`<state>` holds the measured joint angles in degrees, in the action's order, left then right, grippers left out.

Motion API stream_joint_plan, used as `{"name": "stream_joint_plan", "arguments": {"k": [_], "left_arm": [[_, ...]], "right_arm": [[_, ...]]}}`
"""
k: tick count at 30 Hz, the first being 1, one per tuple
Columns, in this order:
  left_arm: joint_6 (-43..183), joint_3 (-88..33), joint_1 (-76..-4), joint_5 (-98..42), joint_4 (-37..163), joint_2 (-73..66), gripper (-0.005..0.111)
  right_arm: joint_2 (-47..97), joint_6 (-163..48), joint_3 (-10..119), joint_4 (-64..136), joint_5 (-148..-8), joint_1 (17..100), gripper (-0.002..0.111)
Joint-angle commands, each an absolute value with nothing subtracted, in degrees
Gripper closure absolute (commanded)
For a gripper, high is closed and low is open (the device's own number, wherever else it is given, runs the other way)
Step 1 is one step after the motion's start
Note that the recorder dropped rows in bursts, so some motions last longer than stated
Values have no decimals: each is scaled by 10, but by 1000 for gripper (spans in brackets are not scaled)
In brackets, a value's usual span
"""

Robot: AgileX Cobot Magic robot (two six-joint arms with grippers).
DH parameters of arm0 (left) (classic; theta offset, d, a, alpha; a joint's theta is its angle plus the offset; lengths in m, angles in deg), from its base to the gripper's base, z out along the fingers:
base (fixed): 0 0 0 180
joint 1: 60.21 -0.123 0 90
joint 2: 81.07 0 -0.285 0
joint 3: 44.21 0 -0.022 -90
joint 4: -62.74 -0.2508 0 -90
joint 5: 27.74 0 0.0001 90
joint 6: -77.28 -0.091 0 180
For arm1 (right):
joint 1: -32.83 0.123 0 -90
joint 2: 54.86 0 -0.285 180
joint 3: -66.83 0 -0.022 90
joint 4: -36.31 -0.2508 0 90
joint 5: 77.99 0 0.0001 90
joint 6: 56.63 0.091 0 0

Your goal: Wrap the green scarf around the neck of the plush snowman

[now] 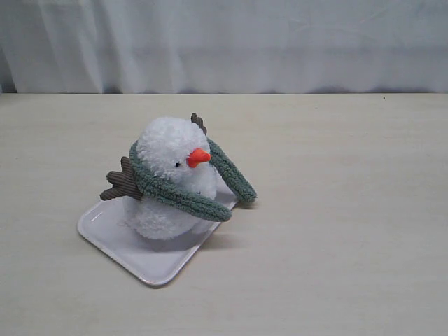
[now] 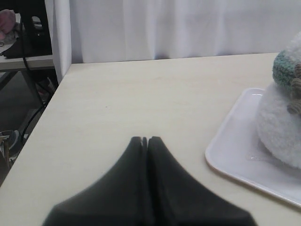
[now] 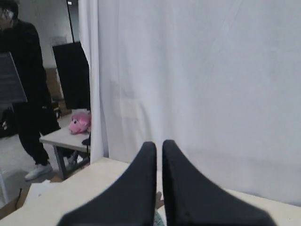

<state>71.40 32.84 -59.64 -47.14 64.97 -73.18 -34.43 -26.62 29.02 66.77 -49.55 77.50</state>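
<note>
The plush snowman (image 1: 168,150) sits upright on a white tray (image 1: 150,262), left of the table's centre. The green scarf (image 1: 178,196) is looped round its neck, and both ends hang down in front towards the right. Neither gripper shows in the exterior view. My left gripper (image 2: 144,138) is shut and empty, well above bare table, with the tray (image 2: 235,141), the snowman (image 2: 282,127) and a bit of scarf (image 2: 283,68) off to its side. My right gripper (image 3: 159,143) faces the curtain with only a thin slit between its fingers and holds nothing.
A white curtain (image 1: 224,42) hangs behind the table. The table's side edge (image 2: 51,99) drops off near the left gripper. Beyond the curtain, a person (image 3: 23,84) stands by a side table with a pink plush (image 3: 79,122).
</note>
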Motion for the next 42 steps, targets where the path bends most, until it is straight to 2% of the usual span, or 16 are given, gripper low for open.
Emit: {"name": "stream_joint_plan", "arguments": {"k": [1,5,42], "left_arm": [[713,330,-595,-463,650,-733,107],[713,330,-595,-463,650,-733,107],[713,330,-595,-461,649,-733,107]], "right_arm": [[-411,-264,287,667,-490,776,104],[-471,-264,287,667,-490,776,104],[-471,-264,299,664,-479,774,104]]}}
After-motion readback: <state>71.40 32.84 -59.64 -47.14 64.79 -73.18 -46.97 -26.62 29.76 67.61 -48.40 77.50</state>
